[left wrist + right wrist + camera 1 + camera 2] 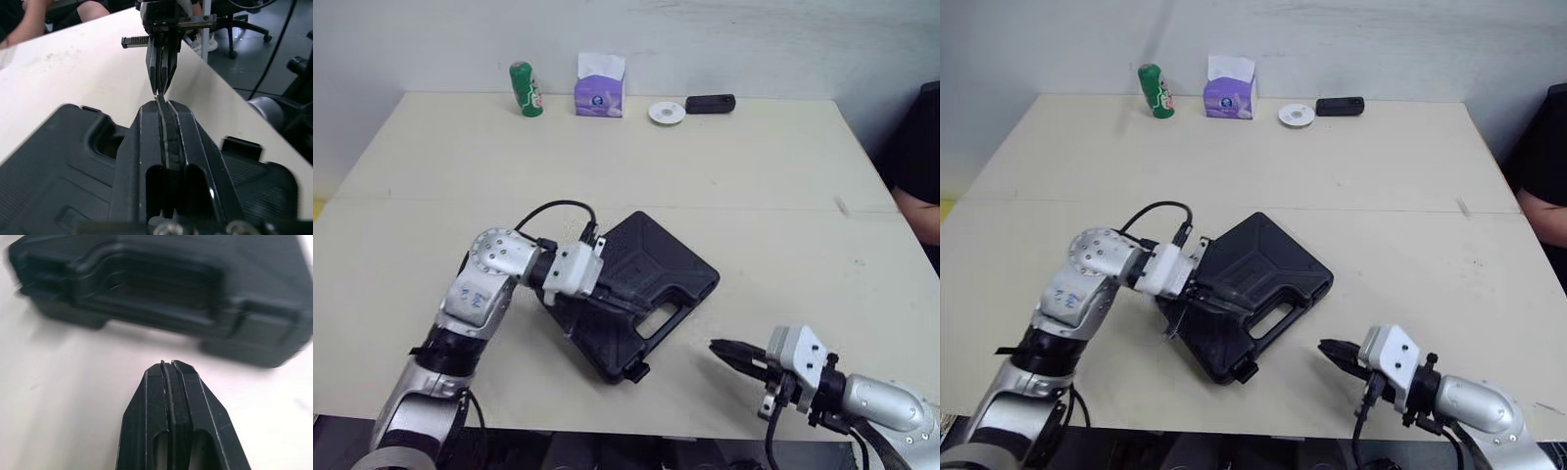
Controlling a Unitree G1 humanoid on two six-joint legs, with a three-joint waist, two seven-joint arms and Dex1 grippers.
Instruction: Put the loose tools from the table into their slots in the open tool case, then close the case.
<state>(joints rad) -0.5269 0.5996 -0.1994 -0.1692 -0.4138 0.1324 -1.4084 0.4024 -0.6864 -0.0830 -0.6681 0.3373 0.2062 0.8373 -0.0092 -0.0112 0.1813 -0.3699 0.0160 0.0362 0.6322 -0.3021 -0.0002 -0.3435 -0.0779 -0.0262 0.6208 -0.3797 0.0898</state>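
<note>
The black tool case [651, 257] lies shut and flat near the middle of the table, its handle toward the front edge. My left gripper [636, 309] is shut and moves above the lid close to the handle cut-out; the left wrist view shows its fingertips [162, 98] pressed together over the case [58, 156]. My right gripper [715, 346] is shut with nothing in it, low over the bare table just to the front right of the case and pointing at it. The right wrist view has its closed tips [168, 363] facing the case's handle side [161, 284].
Along the table's far edge stand a green can [526, 89], a purple tissue box [599, 86], a white disc [666, 113] and a black device [710, 103]. A person's arm [920, 211] is at the right edge. The table's front edge is close below the case.
</note>
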